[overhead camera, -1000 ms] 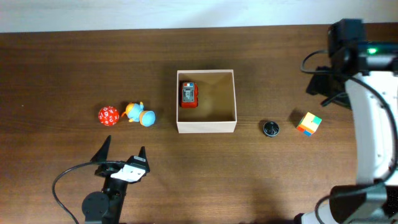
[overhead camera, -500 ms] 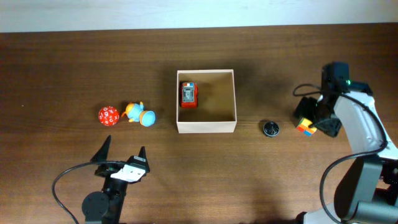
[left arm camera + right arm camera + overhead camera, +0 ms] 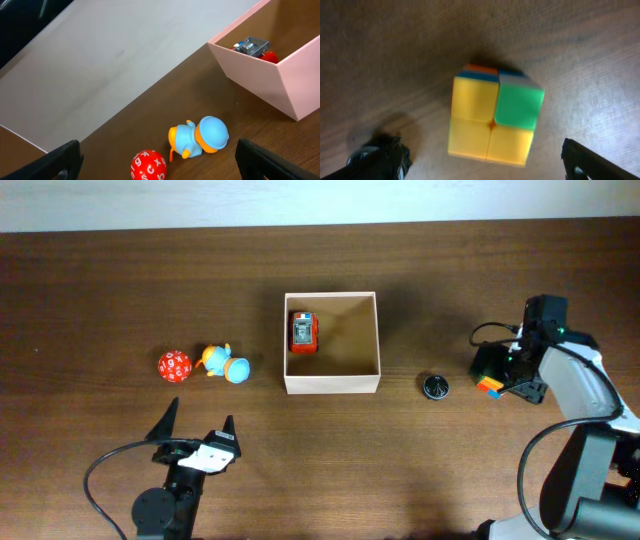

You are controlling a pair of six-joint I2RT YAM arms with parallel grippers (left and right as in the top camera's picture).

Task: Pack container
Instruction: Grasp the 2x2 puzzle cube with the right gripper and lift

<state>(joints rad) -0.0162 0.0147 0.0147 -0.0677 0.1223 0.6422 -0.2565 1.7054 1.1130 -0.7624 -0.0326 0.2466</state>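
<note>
1. Right gripper [image 3: 481, 150] hangs over the colour cube [image 3: 492, 120], jaws spread wide either side of it, gripping nothing.
2. Left gripper [image 3: 197, 428] is raised at the near edge, jaws wide open, empty.
3. Container [image 3: 332, 383] sits mid-table [image 3: 100, 280], with a red toy car [image 3: 303, 332] against its left wall.

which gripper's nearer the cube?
Right. The right gripper hangs open directly above the cube; the left gripper is far off at the table's other end, beyond the box.
</note>
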